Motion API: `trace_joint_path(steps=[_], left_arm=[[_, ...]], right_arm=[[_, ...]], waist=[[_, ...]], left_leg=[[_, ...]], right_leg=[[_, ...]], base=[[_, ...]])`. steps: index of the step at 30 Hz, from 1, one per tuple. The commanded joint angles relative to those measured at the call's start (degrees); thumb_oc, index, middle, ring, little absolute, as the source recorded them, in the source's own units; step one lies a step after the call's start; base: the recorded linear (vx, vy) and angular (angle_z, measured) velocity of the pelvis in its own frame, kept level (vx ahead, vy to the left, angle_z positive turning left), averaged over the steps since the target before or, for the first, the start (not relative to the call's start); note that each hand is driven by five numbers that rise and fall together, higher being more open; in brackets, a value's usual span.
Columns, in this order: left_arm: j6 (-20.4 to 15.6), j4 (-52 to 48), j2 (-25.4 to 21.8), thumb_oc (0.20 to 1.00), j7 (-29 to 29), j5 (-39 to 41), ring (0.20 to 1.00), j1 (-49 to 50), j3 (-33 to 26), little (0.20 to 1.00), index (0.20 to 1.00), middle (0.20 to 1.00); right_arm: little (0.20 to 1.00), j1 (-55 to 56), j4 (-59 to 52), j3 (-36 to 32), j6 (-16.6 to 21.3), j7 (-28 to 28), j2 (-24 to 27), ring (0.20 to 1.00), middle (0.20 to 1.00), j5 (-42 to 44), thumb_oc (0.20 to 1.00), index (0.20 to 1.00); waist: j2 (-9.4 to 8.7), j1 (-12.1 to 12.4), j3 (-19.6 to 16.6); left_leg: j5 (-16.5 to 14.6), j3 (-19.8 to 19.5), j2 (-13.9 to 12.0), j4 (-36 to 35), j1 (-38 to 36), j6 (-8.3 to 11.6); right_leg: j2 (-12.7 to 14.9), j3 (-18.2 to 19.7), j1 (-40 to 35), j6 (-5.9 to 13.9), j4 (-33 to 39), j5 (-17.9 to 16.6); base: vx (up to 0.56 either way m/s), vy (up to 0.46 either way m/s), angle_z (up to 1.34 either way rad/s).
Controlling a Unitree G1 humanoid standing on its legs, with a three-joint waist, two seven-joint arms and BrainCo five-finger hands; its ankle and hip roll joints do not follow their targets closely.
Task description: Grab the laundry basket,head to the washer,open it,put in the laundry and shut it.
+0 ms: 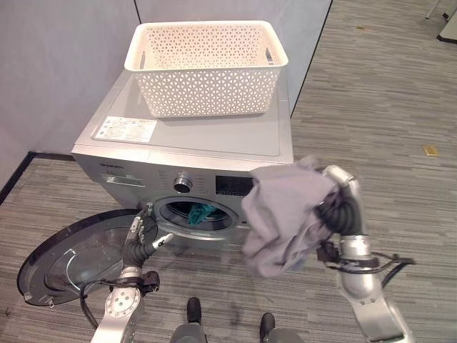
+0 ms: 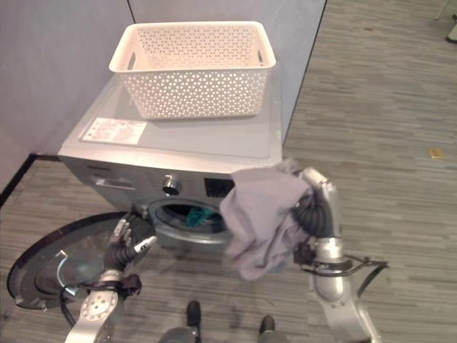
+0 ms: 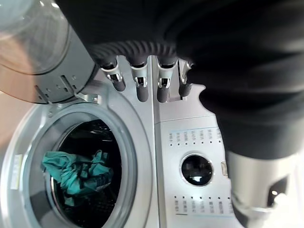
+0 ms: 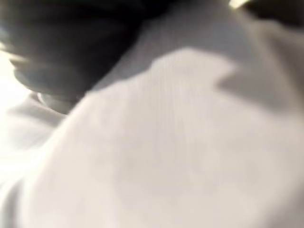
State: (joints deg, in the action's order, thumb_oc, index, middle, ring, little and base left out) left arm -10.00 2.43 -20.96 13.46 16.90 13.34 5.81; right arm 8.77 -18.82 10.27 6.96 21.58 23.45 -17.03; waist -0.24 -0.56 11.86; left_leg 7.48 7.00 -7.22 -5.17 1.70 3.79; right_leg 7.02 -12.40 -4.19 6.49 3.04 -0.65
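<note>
A white lattice laundry basket (image 1: 207, 66) stands on top of the silver washer (image 1: 214, 136). The washer's round door (image 1: 75, 257) hangs wide open to the left. Inside the drum (image 1: 196, 214) lies a teal garment (image 3: 76, 171). My right hand (image 1: 330, 207) is shut on a bunched grey garment (image 1: 285, 214), held in the air just right of the drum opening. That grey cloth (image 4: 180, 142) covers the right wrist view. My left hand (image 1: 143, 239) hovers open at the drum's left rim, fingers (image 3: 140, 88) relaxed and holding nothing.
A grey partition wall (image 1: 57, 64) stands behind and left of the washer. Striped grey floor (image 1: 385, 107) stretches to the right, with a small yellow scrap (image 1: 430, 150) lying on it.
</note>
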Motion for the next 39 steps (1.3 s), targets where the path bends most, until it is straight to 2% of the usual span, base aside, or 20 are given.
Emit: trace_joint_path(steps=[1,6,13,19,20,23,28,34,35,39], left_arm=[[-4.14,-7.65,-3.25,1.000,-2.32,1.58,1.000,-0.86,-0.24,1.000,1.000,1.000],[-2.79,-9.98,-4.33,1.000,-4.33,6.92,1.000,-0.07,3.52,1.000,1.000,1.000],[-1.96,-4.83,-4.38,1.000,-4.26,6.90,1.000,-5.76,11.04,1.000,1.000,1.000],[-2.61,-2.81,-3.84,1.000,-1.64,5.80,1.000,-7.76,11.12,1.000,1.000,1.000],[-2.70,-2.26,-3.62,1.000,-0.91,6.14,1.000,-7.80,10.84,1.000,1.000,1.000],[-2.73,-2.12,-3.66,1.000,-0.72,6.09,1.000,-7.78,10.83,1.000,1.000,1.000],[-2.56,-1.87,-3.42,1.000,0.29,6.89,1.000,-8.58,12.03,1.000,1.000,1.000],[-2.35,-1.66,-3.53,1.000,0.48,7.39,1.000,-8.57,13.32,1.000,1.000,1.000],[-2.33,-1.63,-3.52,1.000,0.56,7.56,1.000,-8.48,13.48,1.000,1.000,1.000],[-2.16,-1.21,-3.50,1.000,0.74,7.95,1.000,-8.65,14.71,1.000,1.000,1.000]], right_arm=[[0.200,-2.26,-3.06,-0.72,4.08,-3.89,1.46,0.200,0.200,7.95,0.200,0.200],[0.200,-4.17,0.39,4.07,3.54,-5.65,2.19,0.200,0.200,10.85,0.200,0.200],[0.200,-9.91,5.39,10.18,2.81,-4.50,0.56,0.200,0.200,12.82,0.200,0.200],[0.200,-11.84,10.08,13.54,3.03,-3.34,-2.28,0.200,0.200,17.50,0.200,0.200],[0.200,-12.95,12.82,14.91,2.90,-2.57,-3.74,0.200,0.200,19.31,0.200,0.200],[0.200,-13.21,13.30,15.24,2.90,-2.43,-4.17,0.200,0.200,19.74,0.200,0.200],[0.200,-17.43,19.88,18.58,2.41,-1.23,-8.49,0.200,0.200,24.94,0.200,0.200],[0.200,-20.70,23.24,18.97,2.16,0.44,-10.90,0.200,0.200,26.41,0.200,0.200],[0.200,-21.41,24.19,18.77,2.11,0.98,-11.57,0.200,0.200,26.84,0.200,0.200],[0.200,-25.85,27.40,16.85,1.66,4.62,-13.55,0.200,0.200,25.91,0.200,0.200]], waist=[[-0.45,0.14,2.59],[0.30,0.55,5.43],[0.32,1.16,7.93],[0.64,2.14,9.92],[1.21,2.80,11.01],[1.37,2.98,11.25],[2.83,4.29,13.09],[3.95,5.41,13.91],[3.93,5.59,13.99],[5.53,6.84,15.20]], left_leg=[[-4.09,-2.22,-4.05,4.42,3.87,0.73],[-3.65,-2.92,-3.60,5.55,6.66,0.65],[-2.32,-3.48,-3.45,5.03,9.88,0.82],[-1.63,-4.09,-2.94,4.84,12.13,0.97],[-1.62,-4.16,-2.48,4.83,12.82,0.86],[-1.59,-4.12,-2.28,4.72,13.03,0.77],[-1.49,-3.76,-0.05,4.08,15.77,-0.23],[-1.42,-3.63,1.27,4.21,18.05,-0.61],[-2.40,-3.85,1.56,4.05,17.67,-0.17],[-2.31,-3.76,2.87,4.44,20.28,-0.07]], right_leg=[[-0.57,-0.09,0.82,-2.35,-3.25,9.23],[-0.18,-0.62,2.42,-2.36,-3.57,8.95],[0.24,-1.64,5.25,-2.32,-4.50,8.93],[0.84,-3.08,7.23,-2.20,-5.23,8.72],[1.45,-3.52,7.85,-2.08,-5.54,8.62],[1.68,-3.66,8.00,-1.99,-5.49,8.48],[3.75,-4.10,11.32,-1.19,-6.10,7.14],[5.01,-5.17,12.75,-0.76,-6.16,6.45],[5.25,-4.87,12.39,-0.46,-6.26,7.40],[6.35,-6.54,13.57,-0.02,-6.34,6.85]], base=[[-0.08,0.038,-0.10],[-0.06,0.009,0.03],[-0.05,-0.003,0.11],[-0.03,0.020,0.14],[-0.02,0.050,0.14],[-0.01,0.052,0.05],[-0.02,0.105,0.01],[0.02,0.046,0.05],[0.09,0.018,0.22],[0.05,0.035,0.12]])
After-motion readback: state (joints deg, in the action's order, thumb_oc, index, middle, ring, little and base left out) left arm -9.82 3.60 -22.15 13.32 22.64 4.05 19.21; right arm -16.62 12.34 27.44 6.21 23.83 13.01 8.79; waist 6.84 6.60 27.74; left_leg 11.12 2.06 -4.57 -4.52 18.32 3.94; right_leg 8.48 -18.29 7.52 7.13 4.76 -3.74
